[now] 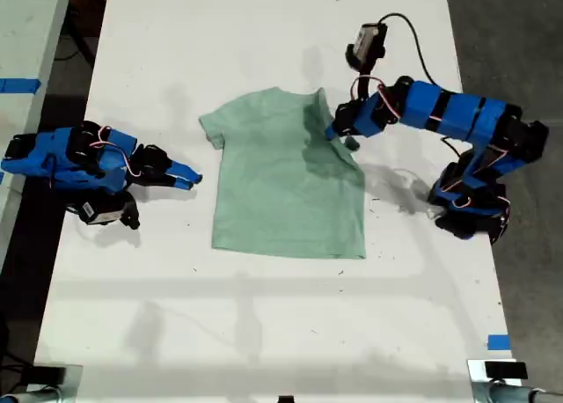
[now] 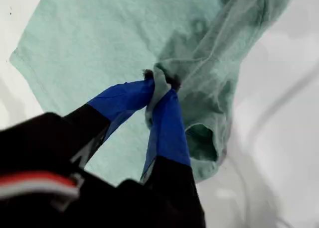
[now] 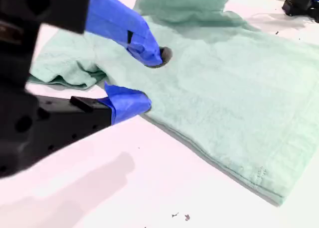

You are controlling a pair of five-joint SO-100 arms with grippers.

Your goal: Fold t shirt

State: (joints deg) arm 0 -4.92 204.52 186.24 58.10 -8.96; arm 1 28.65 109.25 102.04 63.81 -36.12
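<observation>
The pale mint-green t shirt lies flat in the middle of the white table, neck toward the far edge. My first gripper is the arm on the exterior view's right, and it is shut on the sleeve on that side. The pinched cloth is raised off the table and drawn in over the shirt's body. My second gripper lies low on the table at the exterior view's left, just short of the shirt's side edge. Its jaws stand open with nothing between them, next to the shirt and its other sleeve.
The white table runs beyond the shirt on all sides. A blue tape mark sits near the front edge at the exterior view's right. A black cable loops above the first arm. A second table stands at the exterior view's left.
</observation>
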